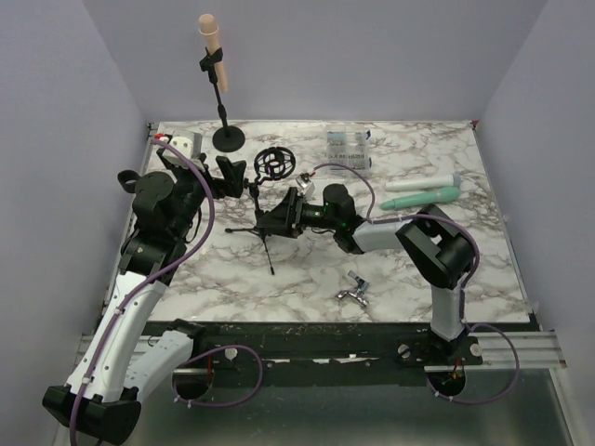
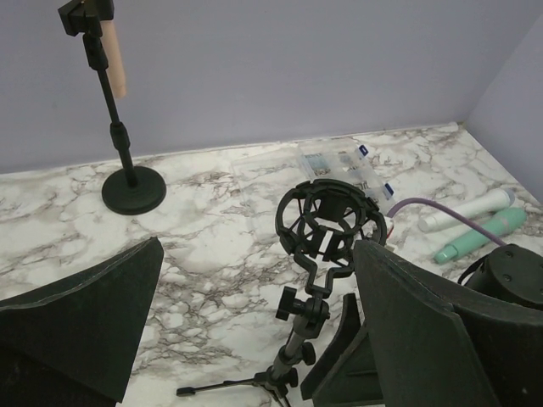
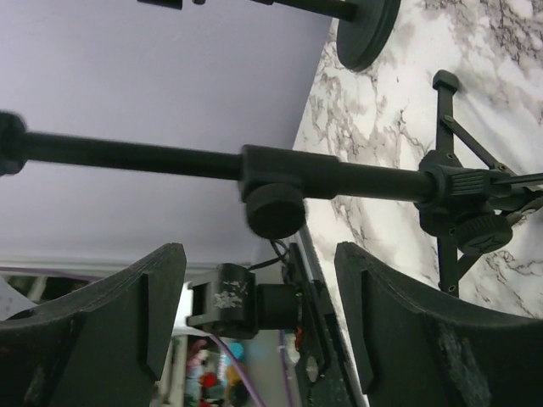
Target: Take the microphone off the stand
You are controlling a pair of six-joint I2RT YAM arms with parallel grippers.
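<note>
Top external — three microphones (image 1: pixel 210 28), two stands (image 1: pixel 229 137) (image 1: pixel 270 223)

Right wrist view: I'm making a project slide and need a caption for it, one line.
Open right gripper lined up on the tripod stand's black shaft, marble table behind.

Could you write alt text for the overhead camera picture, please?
Two robot arms reach over a marble table toward a small black tripod stand with an empty ring mount. Behind, a taller stand holds a tan microphone.
</note>
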